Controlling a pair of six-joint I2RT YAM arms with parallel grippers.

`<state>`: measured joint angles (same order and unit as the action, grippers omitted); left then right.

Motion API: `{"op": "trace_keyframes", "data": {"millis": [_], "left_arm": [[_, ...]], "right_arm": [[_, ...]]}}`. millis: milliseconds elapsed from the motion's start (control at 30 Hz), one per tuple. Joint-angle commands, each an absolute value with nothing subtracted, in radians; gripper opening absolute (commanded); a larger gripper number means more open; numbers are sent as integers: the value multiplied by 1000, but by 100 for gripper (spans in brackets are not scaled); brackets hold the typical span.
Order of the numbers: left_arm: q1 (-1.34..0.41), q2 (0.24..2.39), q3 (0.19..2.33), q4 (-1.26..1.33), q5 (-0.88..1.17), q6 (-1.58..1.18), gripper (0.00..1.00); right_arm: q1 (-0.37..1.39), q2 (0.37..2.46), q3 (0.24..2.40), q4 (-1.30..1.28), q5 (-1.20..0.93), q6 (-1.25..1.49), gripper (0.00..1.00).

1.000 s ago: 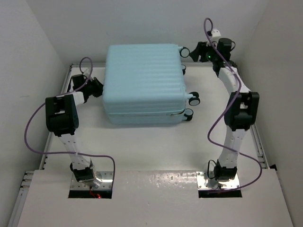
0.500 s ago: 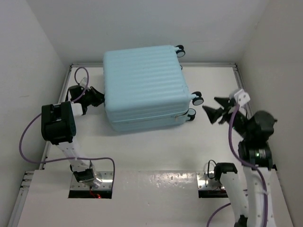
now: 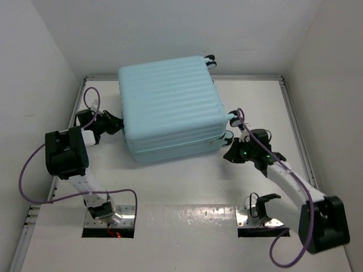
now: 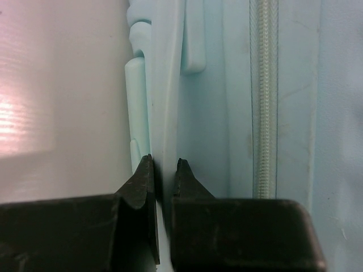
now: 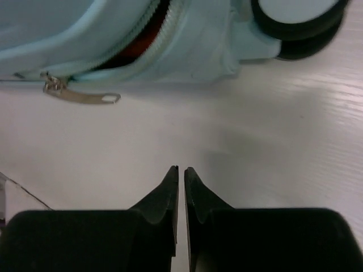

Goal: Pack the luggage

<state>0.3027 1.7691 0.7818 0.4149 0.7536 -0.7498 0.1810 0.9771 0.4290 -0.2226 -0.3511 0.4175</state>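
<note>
The luggage (image 3: 167, 105), a pale aqua ribbed hard-shell suitcase, lies flat at the back of the table, closed and turned slightly askew. At its left side my left gripper (image 3: 116, 126) is shut on a thin pale blue ridge of the luggage (image 4: 164, 113); the fingers (image 4: 144, 175) pinch it from both sides. My right gripper (image 3: 229, 154) hovers low by the suitcase's front right corner, shut and empty (image 5: 181, 170). Just ahead of it lie the metal zipper pull (image 5: 85, 95) and a black wheel (image 5: 298, 20). The zipper gapes a little, showing something red (image 5: 136, 42).
White walls close in on the left, back and right. A metal rail (image 3: 295, 124) runs along the table's right edge. Purple cables (image 3: 34, 164) trail from both arms. Black wheels (image 3: 233, 116) stick out on the suitcase's right side.
The right arm swung from the back right corner down to the suitcase's front right corner, and its jaws closed. The suitcase shifted left and turned a little, the left gripper still holding it.
</note>
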Motion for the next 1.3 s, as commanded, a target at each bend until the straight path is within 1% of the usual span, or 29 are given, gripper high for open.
{"op": "trace_keyframes", "data": {"millis": [0,67,133,167,200,267,300,367,400,500,567,633,700,733,800,833,900,933,967,1000,1033,1067,1100,1133,1167,1200,1233,1267], "left_arm": [[373,1764,718,235,845,-782,0],[403,1753,718,204,845,-769,0],[429,1741,709,155,845,-733,0],[443,1741,709,138,845,-707,0],[474,1741,709,123,845,-707,0],[509,1741,718,103,836,-683,0],[538,1741,729,103,824,-683,0],[561,1758,767,115,824,-683,0],[572,1770,797,126,812,-695,0],[588,1833,850,163,799,-739,0],[597,1854,891,195,799,-753,0],[597,1864,920,195,799,-765,0],[597,1875,943,195,799,-765,0],[597,1884,953,195,799,-765,0],[606,1884,966,195,799,-765,0],[606,1884,966,195,799,-765,0],[606,1884,966,183,799,-765,0],[606,1884,954,183,799,-765,0],[606,1884,945,183,799,-756,0],[606,1884,934,183,799,-756,0],[606,1875,925,183,799,-756,0],[606,1875,910,183,799,-747,0],[606,1864,910,183,799,-747,0],[606,1855,898,173,799,-747,0],[606,1855,888,173,799,-738,0],[606,1855,888,173,799,-738,0],[606,1855,888,164,799,-729,0],[606,1855,888,164,799,-729,0]], "right_arm": [[267,1124,428,143,-292,612,8],[284,1216,466,256,-287,638,16],[299,1314,504,384,-275,646,22],[314,1380,537,421,-278,644,26],[319,1473,554,499,-276,649,27],[337,1566,624,535,-267,649,28],[345,1584,644,554,-265,643,28],[364,1623,727,571,-268,606,32],[365,1682,747,580,-273,592,32],[364,1759,898,580,-278,587,34],[364,1772,949,577,-311,569,38],[368,1763,948,581,-324,563,42],[360,1729,902,586,-342,548,45],[360,1680,879,597,-347,542,46],[353,1645,792,603,-360,508,47],[353,1581,747,610,-354,482,47],[371,1542,683,621,-327,395,48],[418,1495,648,630,-309,370,50],[437,1487,632,644,-286,345,53],[475,1477,606,643,-200,283,57],[495,1480,604,649,-166,261,57],[553,1486,610,650,-50,217,57],[570,1499,617,650,-13,203,58],[609,1518,626,655,71,168,59],[642,1535,626,663,72,167,59],[658,1558,640,675,154,154,58],[673,1590,652,669,185,149,58],[717,1603,679,663,249,138,58]]}}
